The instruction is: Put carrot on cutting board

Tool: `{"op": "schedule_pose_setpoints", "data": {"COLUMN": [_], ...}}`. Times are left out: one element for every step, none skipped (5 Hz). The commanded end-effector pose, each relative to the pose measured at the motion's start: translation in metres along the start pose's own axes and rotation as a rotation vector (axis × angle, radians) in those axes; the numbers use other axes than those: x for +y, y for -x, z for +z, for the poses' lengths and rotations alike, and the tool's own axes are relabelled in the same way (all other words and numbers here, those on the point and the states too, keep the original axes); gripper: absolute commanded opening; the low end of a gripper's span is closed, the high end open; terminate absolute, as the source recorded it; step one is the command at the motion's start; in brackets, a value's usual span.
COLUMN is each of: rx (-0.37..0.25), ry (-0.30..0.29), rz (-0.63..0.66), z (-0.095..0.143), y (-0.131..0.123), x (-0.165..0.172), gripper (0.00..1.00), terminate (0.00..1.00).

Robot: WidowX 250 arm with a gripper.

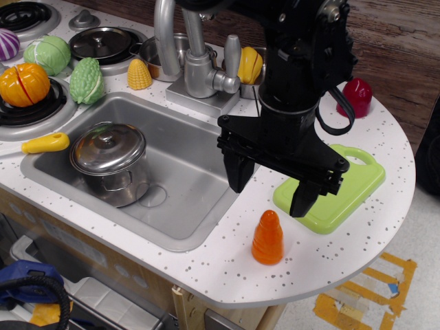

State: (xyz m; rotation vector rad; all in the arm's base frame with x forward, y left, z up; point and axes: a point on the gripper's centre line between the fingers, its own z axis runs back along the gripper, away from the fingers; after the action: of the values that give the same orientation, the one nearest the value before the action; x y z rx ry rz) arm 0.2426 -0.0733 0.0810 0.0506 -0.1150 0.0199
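- Cutting board (pixel 344 196): left portion is hidden behind the tool (pixel 269 189) and arm.
- Arm: upper section cut off by top edge.
- Purple vegetable (pixel 7 45): cut by left edge.
- Red object (pixel 357 95): partly hidden behind arm cable.

Open end effector (pixel 270 191) above carrot (pixel 267 238)

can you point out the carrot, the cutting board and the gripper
carrot (pixel 267 238): main camera view, on the middle of its ridged orange body
cutting board (pixel 344 196): main camera view, on the bare green surface right of the gripper
gripper (pixel 272 188): main camera view, midway between its two black fingertips
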Motion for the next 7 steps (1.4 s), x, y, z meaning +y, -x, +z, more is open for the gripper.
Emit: {"op": "schedule_pose_setpoints", "data": {"rx": [0.0, -0.027, -0.059, -0.084, -0.093, -0.101, -0.09], "ry": [0.0, 0.002, 0.018, 0.026, 0.045, 0.057, 0.061], "rz": [0.0, -0.018, -0.025, -0.022, -0.027, -0.018, -0.019], "z": [0.0, -0.015, -0.03, -0.043, -0.054, -0.06, -0.05], "y": [0.0, -0.003, -0.003, -0.003, -0.001, 0.001, -0.005], "x": [0.0, 0.002, 0.003, 0.003, 0.005, 0.003, 0.0], "gripper": [1.0, 1.0, 1.0, 1.0, 1.0, 0.0, 0.0], "terminate": [0.0, 0.0, 0.0, 0.0, 0.0, 0.0, 0.0]}}
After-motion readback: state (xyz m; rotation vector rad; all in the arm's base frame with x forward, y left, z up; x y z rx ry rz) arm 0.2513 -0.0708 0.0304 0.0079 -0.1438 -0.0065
